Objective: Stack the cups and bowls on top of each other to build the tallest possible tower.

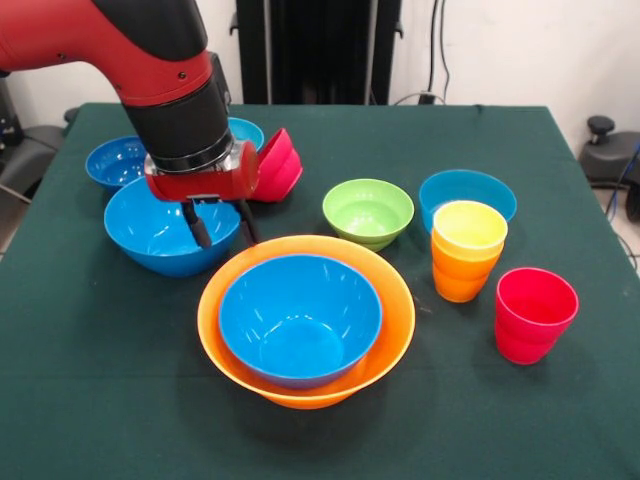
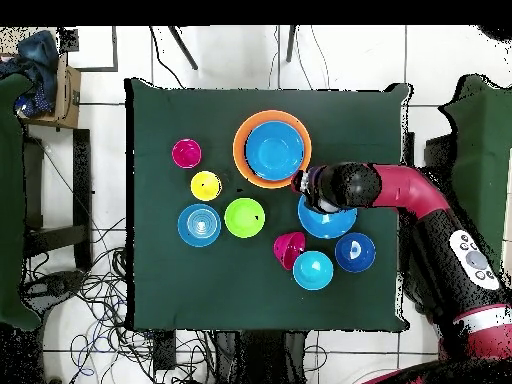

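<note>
The tower is a very large orange bowl (image 1: pixel 402 305) (image 2: pixel 240 150) with a large blue bowl (image 1: pixel 300 320) (image 2: pixel 274 150) nested in it, at the table's middle. My gripper (image 1: pixel 221 223) (image 2: pixel 303 183) is open. Its fingers (image 1: pixel 197 226) hang at the right rim of a second large blue bowl (image 1: pixel 150 235) (image 2: pixel 327 222), one over its inside and one just outside. A yellow cup (image 1: pixel 469 225) (image 2: pixel 205 186) sits inside an orange cup (image 1: pixel 460 275). Right of them stands a red cup (image 1: pixel 535 313) (image 2: pixel 186 153).
A green bowl (image 1: pixel 368 210) (image 2: pixel 244 217) and a light-blue bowl (image 1: pixel 480 187) (image 2: pixel 199 225) sit behind the cups. A red bowl (image 1: pixel 280 165) (image 2: pixel 289 248) lies tipped on its side by the arm. A dark-blue bowl (image 1: pixel 115 160) (image 2: pixel 355 252) and another light-blue bowl (image 1: pixel 248 130) (image 2: pixel 313 270) sit behind.
</note>
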